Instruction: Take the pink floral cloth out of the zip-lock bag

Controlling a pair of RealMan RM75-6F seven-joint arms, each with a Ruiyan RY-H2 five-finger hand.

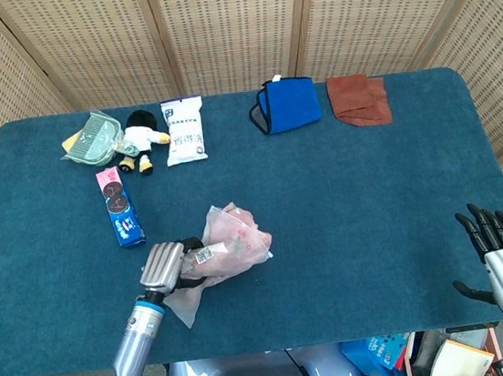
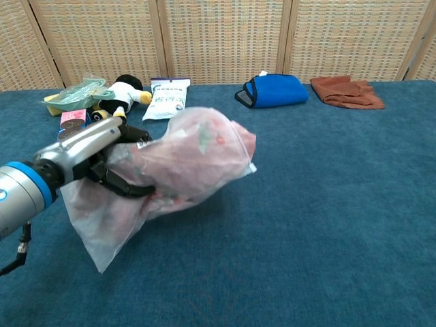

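The blue worktop [image 1: 345,204] carries the zip-lock bag [image 2: 174,160] near its front left, where the left robot hand [image 2: 95,153] has its fingers clamped around the bag's middle and holds it lifted and tilted, one empty end drooping. The pink floral cloth [image 2: 197,150] sits bunched inside the bag. The right robot hand [image 1: 501,254] hovers off the front right corner, fingers spread apart and empty.

Cloth [image 2: 197,146] inside zip-lock bag [image 2: 163,170] — in left hand [image 2: 95,153], above table [image 2: 327,225].
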